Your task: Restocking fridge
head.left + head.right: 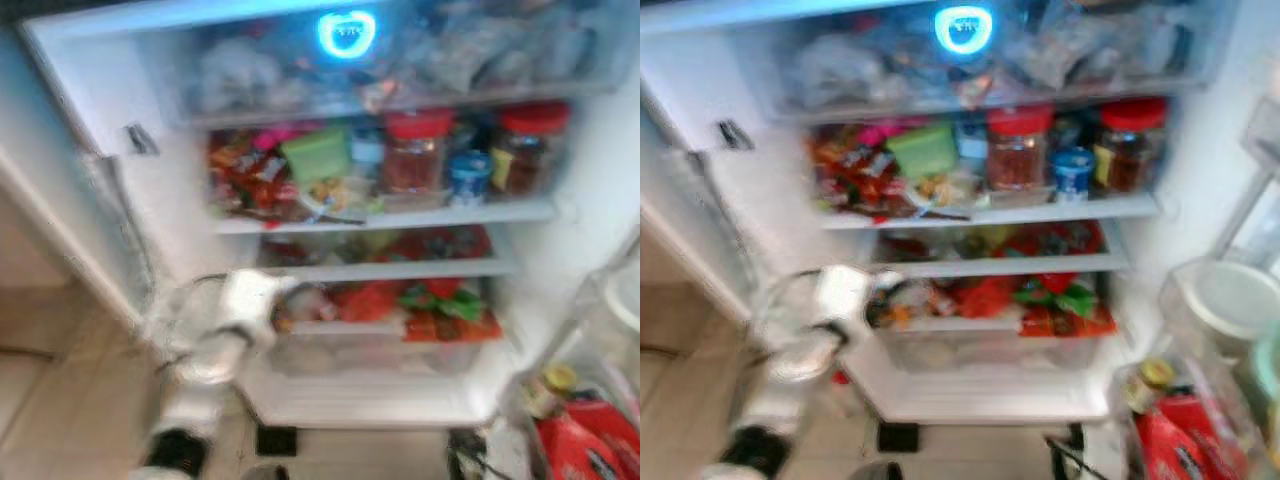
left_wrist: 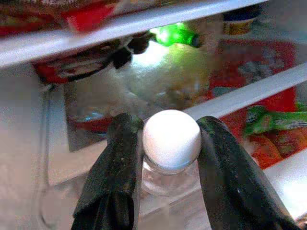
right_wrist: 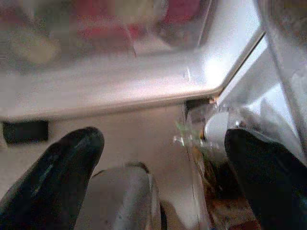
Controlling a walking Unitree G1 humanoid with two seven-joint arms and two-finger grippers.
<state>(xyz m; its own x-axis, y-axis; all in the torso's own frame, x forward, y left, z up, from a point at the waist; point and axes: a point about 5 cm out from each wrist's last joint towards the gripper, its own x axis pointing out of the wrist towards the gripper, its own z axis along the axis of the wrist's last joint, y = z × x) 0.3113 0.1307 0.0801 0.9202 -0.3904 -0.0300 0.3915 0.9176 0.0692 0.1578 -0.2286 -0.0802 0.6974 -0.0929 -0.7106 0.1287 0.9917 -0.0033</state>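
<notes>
Holding a clear bottle (image 2: 168,167) by its white cap (image 2: 171,140), my left gripper (image 2: 170,158) pinches it from both sides, in front of the open fridge (image 1: 120,90) near the lower shelves. My right gripper (image 3: 163,163) hangs low by the fridge base, fingers spread apart.

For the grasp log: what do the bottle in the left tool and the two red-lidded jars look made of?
Bottle: clear, likely plastic, seen through below its matte white cap. Red-lidded jars: transparent glass or plastic, dark contents showing; blur leaves it open.
</notes>
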